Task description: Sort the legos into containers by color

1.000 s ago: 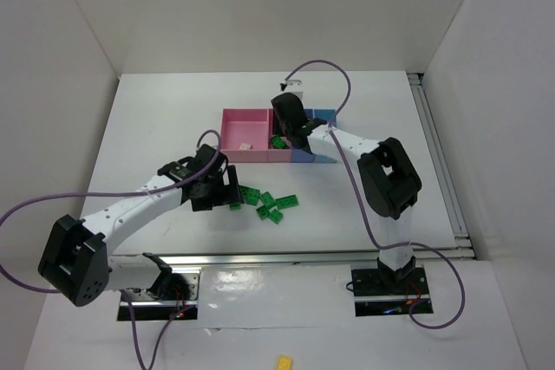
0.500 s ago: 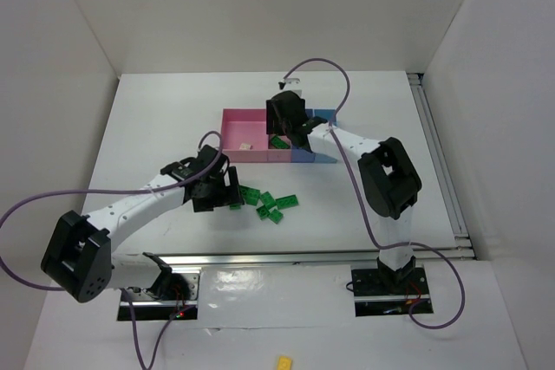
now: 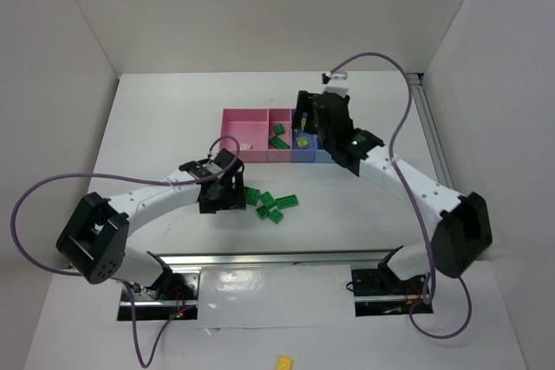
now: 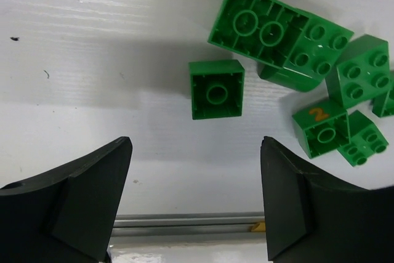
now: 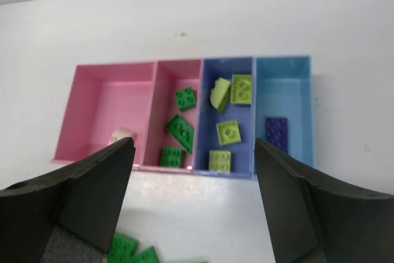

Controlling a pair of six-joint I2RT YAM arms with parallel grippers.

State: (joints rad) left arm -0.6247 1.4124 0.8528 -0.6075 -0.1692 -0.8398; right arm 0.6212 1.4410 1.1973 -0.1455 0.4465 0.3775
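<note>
Several loose green legos (image 3: 274, 205) lie on the white table in front of the containers. One green brick (image 4: 216, 89) lies studs down, apart from the cluster (image 4: 320, 60). My left gripper (image 3: 232, 195) is open just left of the pile, and the lone brick sits ahead of its fingertips (image 4: 196, 177). The containers stand in a row: pink (image 5: 101, 100), pink (image 5: 169, 84) with three green bricks (image 5: 180, 132), blue (image 5: 243, 158) with pale yellow-green bricks (image 5: 228, 132), light blue (image 5: 283, 90) with a purple brick (image 5: 276, 132). My right gripper (image 5: 194, 183) hangs open and empty above the trays' near edge (image 3: 303, 130).
A small whitish piece (image 5: 122, 135) lies in the leftmost pink tray. A metal rail (image 4: 184, 221) runs along the table's near edge behind the left fingers. An opaque yellow brick (image 3: 284, 360) lies off the table at the front. White walls enclose the table.
My right gripper opened and drew back from the second pink tray, its arm swinging out to the right. My left gripper moved down slightly beside the green pile.
</note>
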